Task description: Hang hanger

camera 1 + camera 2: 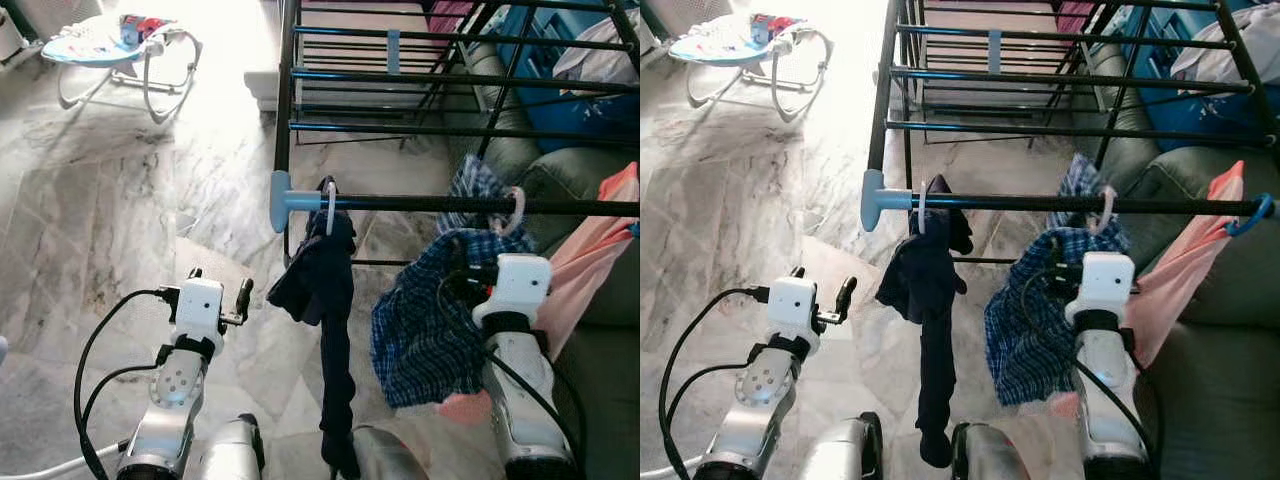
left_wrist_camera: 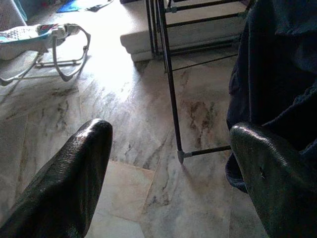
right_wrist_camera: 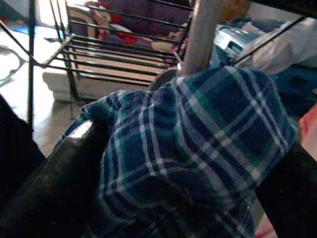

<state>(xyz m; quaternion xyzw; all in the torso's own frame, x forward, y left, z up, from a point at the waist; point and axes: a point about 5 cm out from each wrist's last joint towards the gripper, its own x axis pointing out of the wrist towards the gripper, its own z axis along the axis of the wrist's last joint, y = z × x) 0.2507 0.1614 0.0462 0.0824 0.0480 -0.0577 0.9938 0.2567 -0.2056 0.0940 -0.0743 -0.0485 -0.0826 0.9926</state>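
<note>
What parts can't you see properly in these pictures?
- Right gripper: its fingertips are buried in the plaid shirt, so whether they pinch it is unclear in both eye views and the right wrist view.
- Pink hanger: the shirt covers everything but its hook.
- Dark garment: its lower end is cut off at the bottom of the left eye view.
- Baby bouncer: washed out by glare.

no text, label, brand, number or sign can be read on anything in these views.
</note>
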